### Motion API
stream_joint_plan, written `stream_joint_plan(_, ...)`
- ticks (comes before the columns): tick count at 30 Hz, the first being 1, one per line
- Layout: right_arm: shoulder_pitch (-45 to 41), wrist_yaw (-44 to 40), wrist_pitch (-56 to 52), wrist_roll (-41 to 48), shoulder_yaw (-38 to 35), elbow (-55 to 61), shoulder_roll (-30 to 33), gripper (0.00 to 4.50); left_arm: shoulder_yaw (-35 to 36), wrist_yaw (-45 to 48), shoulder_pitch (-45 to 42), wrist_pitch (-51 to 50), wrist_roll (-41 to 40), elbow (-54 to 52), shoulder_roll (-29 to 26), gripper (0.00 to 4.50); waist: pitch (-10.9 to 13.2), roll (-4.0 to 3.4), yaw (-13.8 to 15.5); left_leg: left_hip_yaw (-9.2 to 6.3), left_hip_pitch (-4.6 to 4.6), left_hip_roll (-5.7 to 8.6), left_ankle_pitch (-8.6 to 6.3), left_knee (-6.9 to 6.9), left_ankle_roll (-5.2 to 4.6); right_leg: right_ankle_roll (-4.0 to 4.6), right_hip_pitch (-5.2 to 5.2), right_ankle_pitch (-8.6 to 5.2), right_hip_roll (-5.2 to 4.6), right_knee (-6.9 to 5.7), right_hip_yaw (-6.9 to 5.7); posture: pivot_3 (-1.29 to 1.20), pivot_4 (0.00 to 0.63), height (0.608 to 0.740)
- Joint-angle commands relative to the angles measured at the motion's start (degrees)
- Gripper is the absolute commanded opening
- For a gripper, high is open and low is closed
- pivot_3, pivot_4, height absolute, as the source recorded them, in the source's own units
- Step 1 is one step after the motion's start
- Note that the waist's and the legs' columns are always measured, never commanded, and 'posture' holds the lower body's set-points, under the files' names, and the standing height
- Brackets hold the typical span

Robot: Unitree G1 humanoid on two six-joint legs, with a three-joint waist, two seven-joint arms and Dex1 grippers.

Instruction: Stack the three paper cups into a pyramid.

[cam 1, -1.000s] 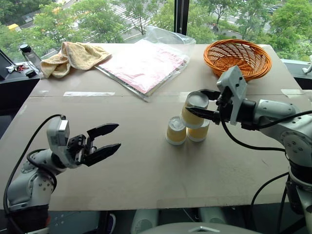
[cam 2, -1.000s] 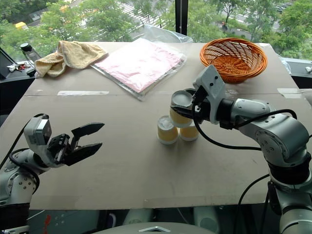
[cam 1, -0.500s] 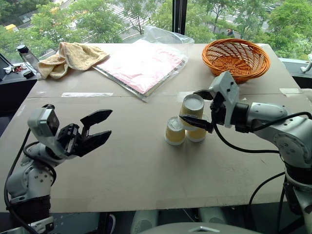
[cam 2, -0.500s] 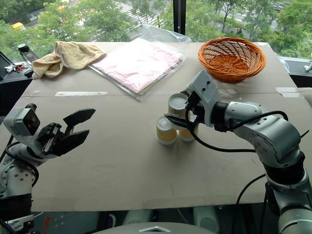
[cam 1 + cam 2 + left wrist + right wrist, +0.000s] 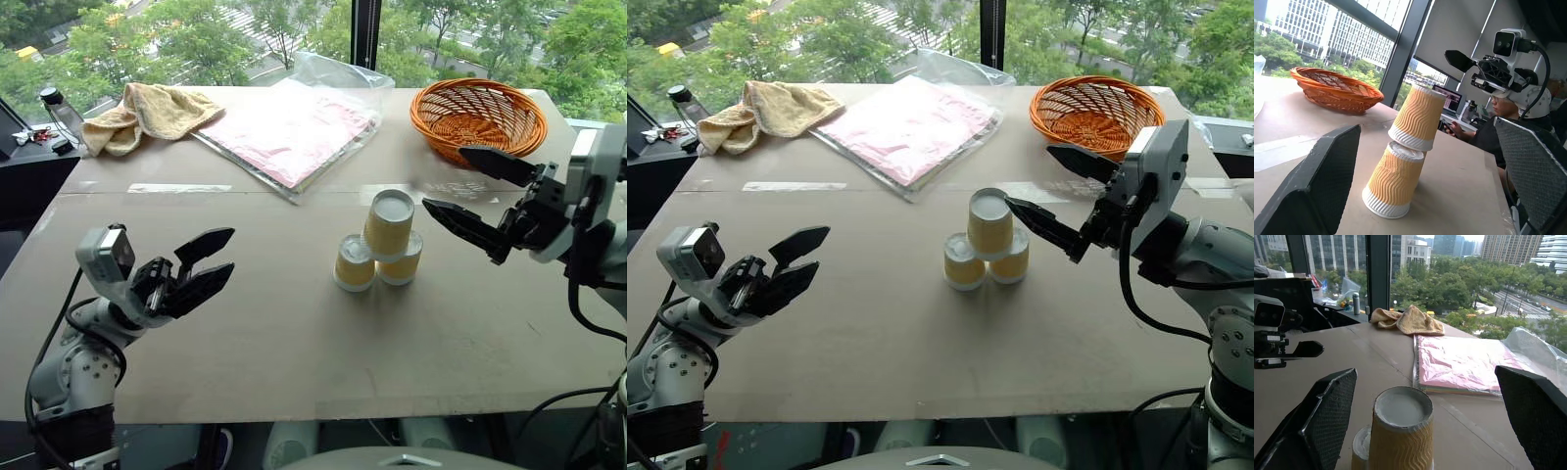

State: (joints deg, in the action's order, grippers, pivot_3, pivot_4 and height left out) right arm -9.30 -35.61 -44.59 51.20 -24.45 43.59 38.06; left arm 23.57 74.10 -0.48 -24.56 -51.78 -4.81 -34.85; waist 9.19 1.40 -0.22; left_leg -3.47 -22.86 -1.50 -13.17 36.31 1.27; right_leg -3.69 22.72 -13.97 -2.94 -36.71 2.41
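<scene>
1. The three paper cups (image 5: 380, 247) stand stacked mid-table, top cup level.
2. My right gripper (image 5: 468, 192) is spread, empty, just right of them.
3. I withdraw straight, avoiding any brush.
4. My left gripper (image 5: 204, 264) hangs spread, well apart.

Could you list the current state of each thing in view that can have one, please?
top paper cup: upside down, resting on the two lower cups, released
two lower paper cups: upside down, side by side on the table
right gripper: open, clear of the stack
left gripper: open, empty
orange wicker basket: upright, looks empty
yellow towel: crumpled
pink sheets in plastic sleeve: lying flat
</scene>
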Motion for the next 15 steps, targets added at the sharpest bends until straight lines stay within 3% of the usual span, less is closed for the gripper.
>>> stream_joint_plan(1, 12.3, -4.7, 5.1, -3.2, -7.1, 0.7, 0.6, 4.47, -1.3, -2.3, 1.1, 2.9, 5.3, -0.2, -0.9, 4.5, 0.0, -0.01, -0.2, 0.08, 0.0, 0.0, 0.0, 0.01, 0.0, 0.02, 0.02, -0.01, 0.0, 0.01, 0.07, 0.0, 0.15, 0.74)
stream_joint_plan(6, 31.5, -13.5, 17.8, -12.4, -11.7, -3.2, -1.3, 4.47, -2.2, -4.4, 4.1, 4.7, 10.9, 0.2, -2.5, 4.5, 0.0, -0.01, -0.7, 0.12, 0.09, 0.0, 0.0, 0.01, 0.0, 0.03, -0.01, -0.04, 0.0, -0.01, 0.12, 0.0, 0.15, 0.74)
stream_joint_plan(11, 40.1, -20.2, 27.0, -17.5, -12.3, -7.9, -1.7, 4.47, -3.1, -7.3, 6.8, 4.6, 15.3, -0.6, -4.6, 4.5, -0.1, 0.02, -0.7, 0.2, 0.23, -0.08, 0.0, 0.01, 0.0, -0.18, -0.04, -0.17, 0.02, -0.03, 0.17, 0.0, 0.15, 0.74)
stream_joint_plan(15, 41.4, -23.0, 31.8, -21.0, -10.1, -12.2, -0.8, 4.47, -5.1, -8.5, 7.2, 3.9, 17.2, -1.7, -5.5, 4.5, -0.1, 0.05, -0.5, 0.2, 0.19, -0.07, -0.01, 0.01, 0.01, -0.17, -0.05, -0.18, 0.0, 0.01, 0.16, 0.0, 0.15, 0.74)
